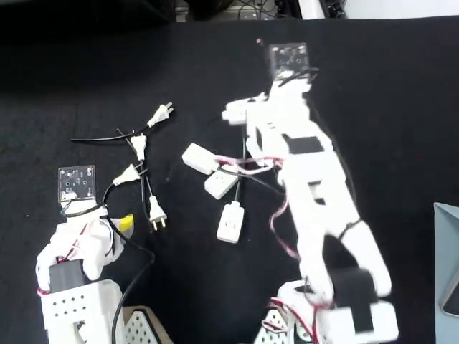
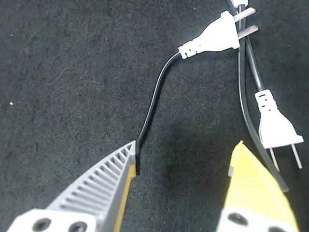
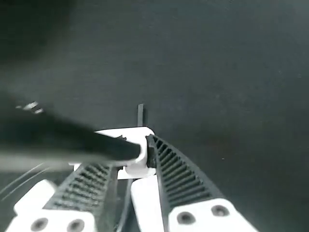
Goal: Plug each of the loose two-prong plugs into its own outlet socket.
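Observation:
Several white two-prong plugs on black cables lie at the left of the black table: one [image 1: 161, 113], one [image 1: 138, 145], one [image 1: 128, 174] and one [image 1: 156, 211]. Three white outlet sockets [image 1: 199, 158], [image 1: 221, 183], [image 1: 231, 222] lie in a cluster at the middle. My left gripper [image 2: 187, 145] is open low over the mat, a black cable [image 2: 153, 104] running between its fingers; two plugs [image 2: 212, 38], [image 2: 275, 128] lie just beyond it. My right gripper [image 3: 140, 154] is shut on a white outlet socket with a cable pointing away, held beyond the other sockets [image 1: 233, 113].
A grey-blue box [image 1: 448, 265] stands at the right edge. The right arm [image 1: 315, 193] stretches over the table just right of the sockets, trailing pink wires [image 1: 276, 222]. Black cables cross among the plugs at the left.

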`<action>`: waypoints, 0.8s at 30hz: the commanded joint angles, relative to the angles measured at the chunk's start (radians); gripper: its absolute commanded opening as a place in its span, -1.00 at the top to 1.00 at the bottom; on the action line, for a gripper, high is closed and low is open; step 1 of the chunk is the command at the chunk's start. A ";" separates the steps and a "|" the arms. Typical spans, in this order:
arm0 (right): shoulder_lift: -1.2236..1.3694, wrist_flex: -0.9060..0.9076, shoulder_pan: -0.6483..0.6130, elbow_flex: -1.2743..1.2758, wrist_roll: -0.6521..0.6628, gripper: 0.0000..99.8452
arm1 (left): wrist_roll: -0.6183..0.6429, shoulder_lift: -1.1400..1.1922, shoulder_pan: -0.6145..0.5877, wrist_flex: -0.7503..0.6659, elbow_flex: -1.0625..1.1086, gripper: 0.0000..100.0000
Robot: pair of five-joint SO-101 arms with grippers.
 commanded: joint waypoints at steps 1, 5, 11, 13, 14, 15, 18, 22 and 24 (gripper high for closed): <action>0.108 -0.040 0.058 -0.143 -0.005 0.97 | 0.003 -0.011 -0.012 -0.002 -0.010 0.39; 0.229 -0.032 0.089 -0.242 -0.071 0.80 | 0.003 -0.011 -0.012 -0.002 -0.010 0.39; 0.334 -0.032 0.101 -0.315 -0.072 0.73 | 0.003 -0.011 -0.012 -0.002 -0.010 0.39; 0.338 -0.032 0.101 -0.317 -0.072 0.73 | 0.003 -0.011 -0.012 -0.002 -0.010 0.39; 0.338 -0.031 0.101 -0.315 -0.072 0.73 | 0.003 -0.011 -0.012 -0.002 -0.010 0.39; 0.338 -0.025 0.101 -0.315 -0.072 0.73 | 0.003 -0.011 -0.012 -0.002 -0.010 0.39; 0.337 0.043 0.097 -0.328 -0.072 0.73 | 0.003 -0.011 -0.012 -0.002 -0.010 0.39; 0.312 0.212 0.094 -0.358 -0.072 0.73 | 0.003 -0.011 -0.012 -0.002 -0.010 0.39; 0.268 0.285 0.094 -0.363 -0.072 0.73 | 0.003 -0.011 -0.012 -0.003 -0.010 0.39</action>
